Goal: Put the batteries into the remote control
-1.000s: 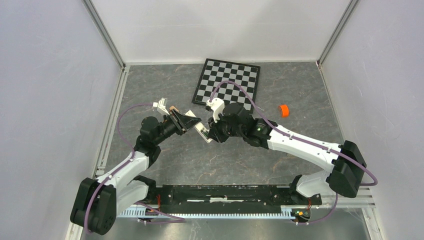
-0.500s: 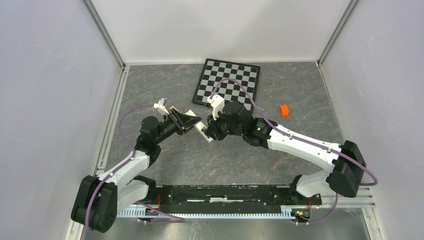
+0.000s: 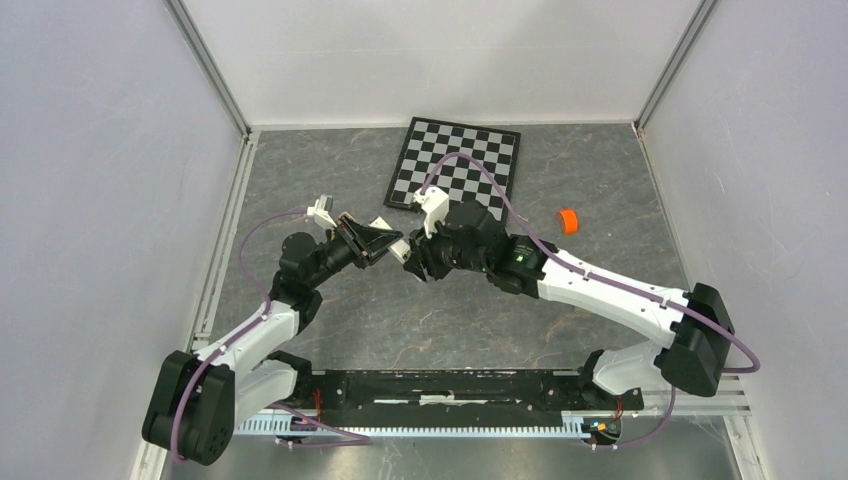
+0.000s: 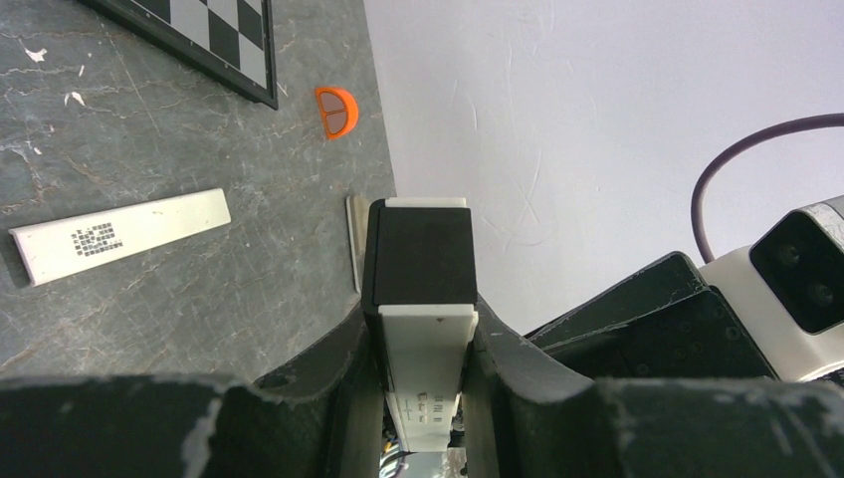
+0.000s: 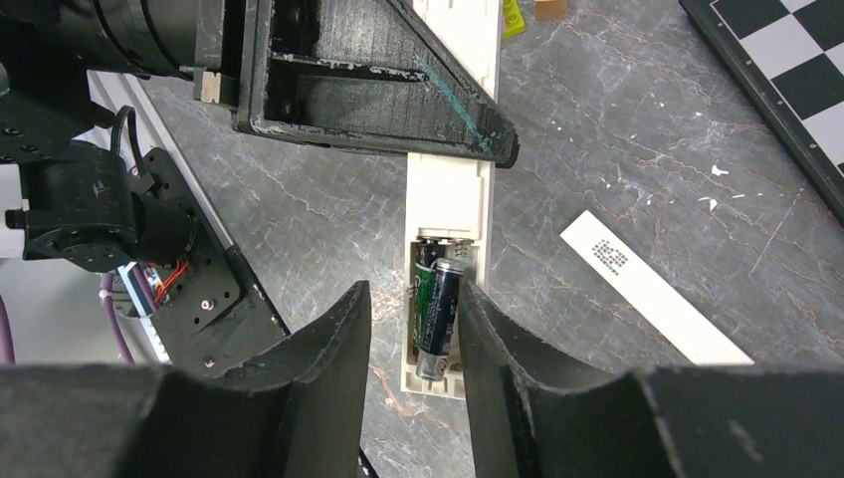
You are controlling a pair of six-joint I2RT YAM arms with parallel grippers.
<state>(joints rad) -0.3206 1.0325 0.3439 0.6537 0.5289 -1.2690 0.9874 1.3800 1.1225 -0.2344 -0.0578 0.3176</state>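
My left gripper (image 4: 423,334) is shut on the white remote control (image 4: 422,349) and holds it roughly flat above the table. In the right wrist view the remote (image 5: 453,194) shows its pale back with the battery recess open. Two dark green batteries (image 5: 436,309) are in the recess; the upper one lies slanted, its metal end raised at the remote's near end. My right gripper (image 5: 413,296) is open and straddles that end, with the slanted battery close against the right finger (image 5: 488,329). In the top view both grippers (image 3: 385,243) (image 3: 415,262) meet at the table's middle.
A long cream block (image 5: 652,289) with a printed code lies on the table beside the remote, also in the left wrist view (image 4: 119,235). An orange cap (image 3: 568,221) sits to the right. A checkerboard (image 3: 455,165) lies at the back. Walls enclose three sides.
My right gripper has risen slightly over the remote's end, now covering more of it in the top view. The left arm has barely moved.
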